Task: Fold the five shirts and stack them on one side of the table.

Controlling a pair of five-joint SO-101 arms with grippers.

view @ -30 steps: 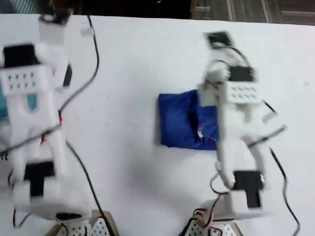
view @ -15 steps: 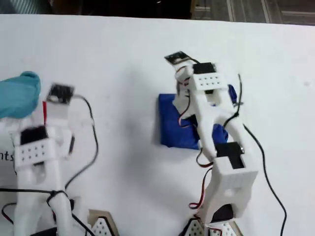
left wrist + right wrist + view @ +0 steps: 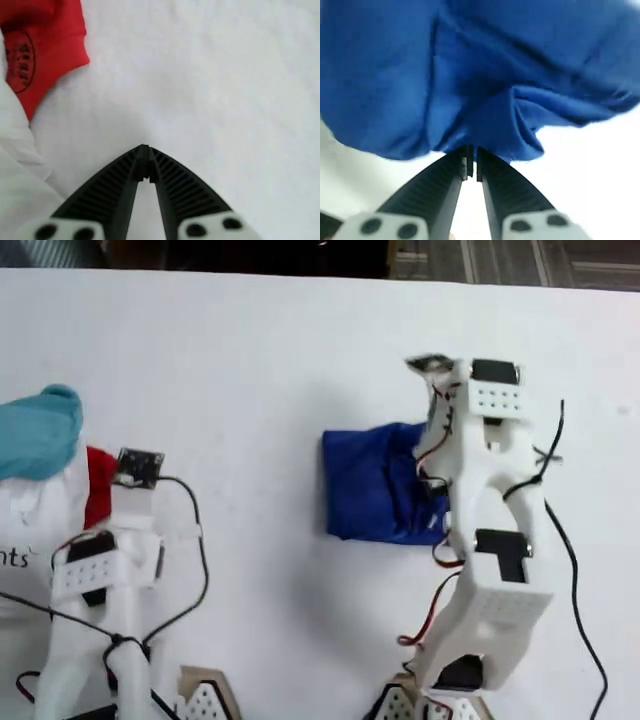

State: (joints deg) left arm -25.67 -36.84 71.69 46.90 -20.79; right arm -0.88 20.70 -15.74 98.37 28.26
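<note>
Worktop [image 3: 260,360]: white, matte and plain. It spans the full width of the high view and ends in a straight far edge.

Beyond that edge lies a dark band [image 3: 250,252]; no detail can be made out in it. To the right of the band is a floor [image 3: 520,260] of grey-brown planks with visible seams. At the far left corner sits a dark grey striped surface [image 3: 30,250] — what it belongs to cannot be told.

Lighting: even and diffuse. Shadows on the worktop are soft-edged and faint — no hard glare. Seen close in the wrist views, the same white surface looks slightly textured.
</note>
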